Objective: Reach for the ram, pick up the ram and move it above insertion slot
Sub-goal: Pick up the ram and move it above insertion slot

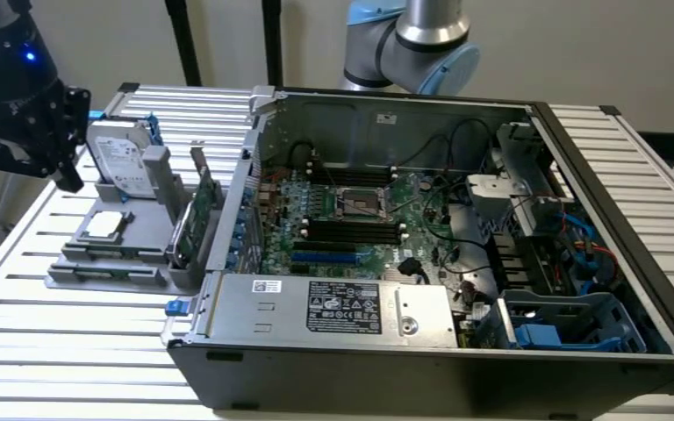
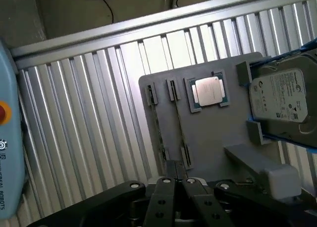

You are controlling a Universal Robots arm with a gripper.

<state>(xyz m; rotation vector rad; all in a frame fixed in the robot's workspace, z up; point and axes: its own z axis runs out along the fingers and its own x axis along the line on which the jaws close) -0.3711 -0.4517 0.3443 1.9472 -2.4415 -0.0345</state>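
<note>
Gripper (image 2: 177, 181): black metal fingers (image 2: 166, 199) pressed together, holding nothing.
Beneath: flat grey plastic fixture (image 2: 213, 133), two thin boards (image 2: 179, 123) edge-on.

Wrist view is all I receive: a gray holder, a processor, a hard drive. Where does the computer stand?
Observer: The open computer case stands beside the gray holder, on the exterior view's right.
Operator: Is the gripper inside it?
Observer: No. The gripper hangs outside, on the exterior view's left of the hard drive.
Operator: Any memory slots?
Observer: Long black slots lie on the motherboard; they look empty.
</note>
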